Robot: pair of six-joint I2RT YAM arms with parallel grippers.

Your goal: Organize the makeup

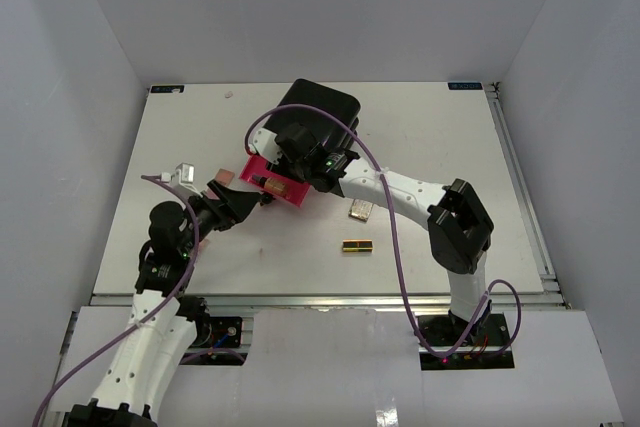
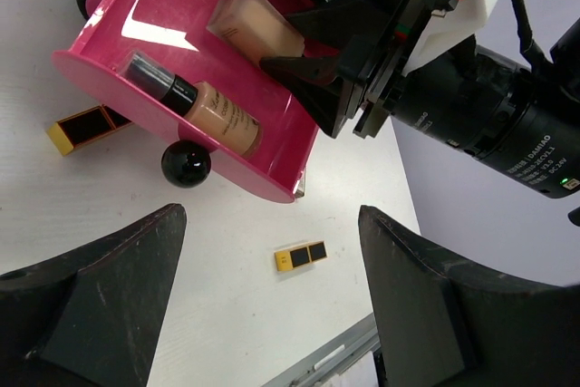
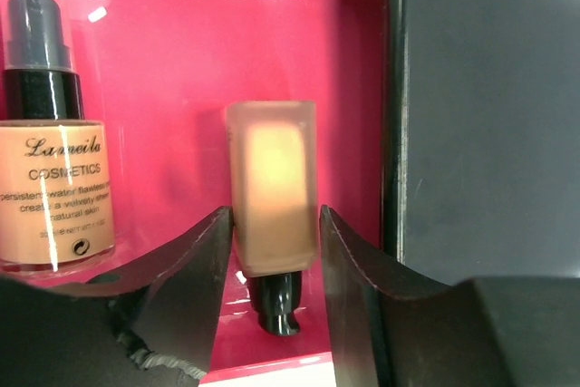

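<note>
Nearest my bases, a black-and-gold lipstick tube is lying on the white counter. A flat, silvery rectangular case is lying just beyond it, apart from it. To their left I am hovering my left claw well above the counter, fingers spread wide with nothing between them, facing the pink drawer. The drawer's round black knob is pointing toward that claw.

Two tan bottles are lying inside the drawer. The pump-capped bottle is showing a label reading "Lameila COSMETICS". Under it are smaller lines I am reading as "persistent water flawless", "create a velvety sheer" and "natural skin", their left ends cut off. I am reaching my right claw down into the drawer, its fingers standing on either side of the second bottle, right at its flat sides. I cannot tell whether they are squeezing it or standing just loose. That bottle is showing no writing.

The black motor housing on my right arm is showing "DAMIAO" in white. A small pinkish piece is lying just left of the drawer. Farthest back, the large black box is standing right behind the drawer.
</note>
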